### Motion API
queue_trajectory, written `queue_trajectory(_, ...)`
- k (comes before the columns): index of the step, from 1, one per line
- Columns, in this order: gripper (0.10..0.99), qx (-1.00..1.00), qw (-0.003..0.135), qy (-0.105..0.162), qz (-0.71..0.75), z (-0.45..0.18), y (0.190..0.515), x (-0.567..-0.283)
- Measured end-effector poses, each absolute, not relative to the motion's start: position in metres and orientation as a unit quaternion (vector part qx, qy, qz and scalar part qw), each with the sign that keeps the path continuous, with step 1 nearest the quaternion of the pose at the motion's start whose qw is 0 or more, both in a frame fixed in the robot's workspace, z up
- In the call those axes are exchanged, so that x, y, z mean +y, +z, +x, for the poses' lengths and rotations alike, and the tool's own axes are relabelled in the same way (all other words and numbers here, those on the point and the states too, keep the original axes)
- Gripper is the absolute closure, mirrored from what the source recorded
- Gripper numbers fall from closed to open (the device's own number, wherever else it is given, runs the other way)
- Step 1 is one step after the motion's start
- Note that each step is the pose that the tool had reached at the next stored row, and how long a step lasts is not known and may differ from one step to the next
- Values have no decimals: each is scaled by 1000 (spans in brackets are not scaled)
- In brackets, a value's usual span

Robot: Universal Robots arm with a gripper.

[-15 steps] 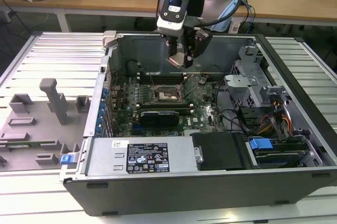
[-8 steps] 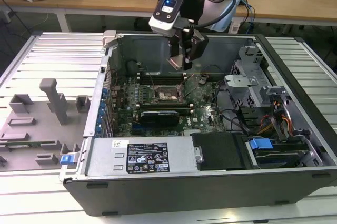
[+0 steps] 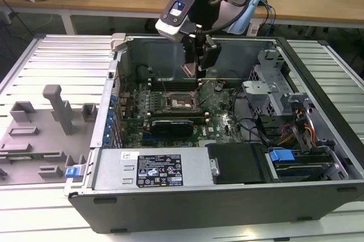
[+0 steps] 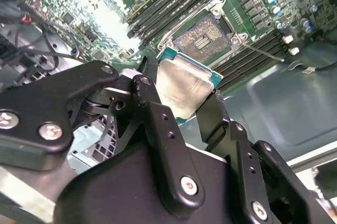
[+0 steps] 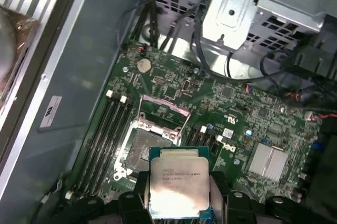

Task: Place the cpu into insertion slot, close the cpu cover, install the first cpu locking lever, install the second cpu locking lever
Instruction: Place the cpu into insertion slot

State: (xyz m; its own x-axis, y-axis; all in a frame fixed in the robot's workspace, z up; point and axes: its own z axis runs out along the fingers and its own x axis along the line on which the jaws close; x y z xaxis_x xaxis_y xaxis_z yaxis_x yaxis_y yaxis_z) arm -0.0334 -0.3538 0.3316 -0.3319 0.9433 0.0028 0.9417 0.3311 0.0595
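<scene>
The gripper (image 5: pixel 179 199) is clamping the cpu (image 5: pixel 178 184) by two opposite edges, holding it in the air just above the empty insertion slot (image 5: pixel 142 148), whose cpu cover (image 5: pixel 164 105) is standing open, mid-board (image 3: pixel 220 105) inside the open computer case (image 3: pixel 170 205).

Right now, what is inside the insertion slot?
Nothing sits in the insertion slot: its bare contact bed shows in the second wrist view. The cpu is held in the tool, clear of it. In the first wrist view the cpu covers one corner of the slot.
</scene>
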Motion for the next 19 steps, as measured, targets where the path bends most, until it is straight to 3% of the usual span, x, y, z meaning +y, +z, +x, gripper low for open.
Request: queue_trajectory(19,545,734,19,23,678,-40,303,-350)
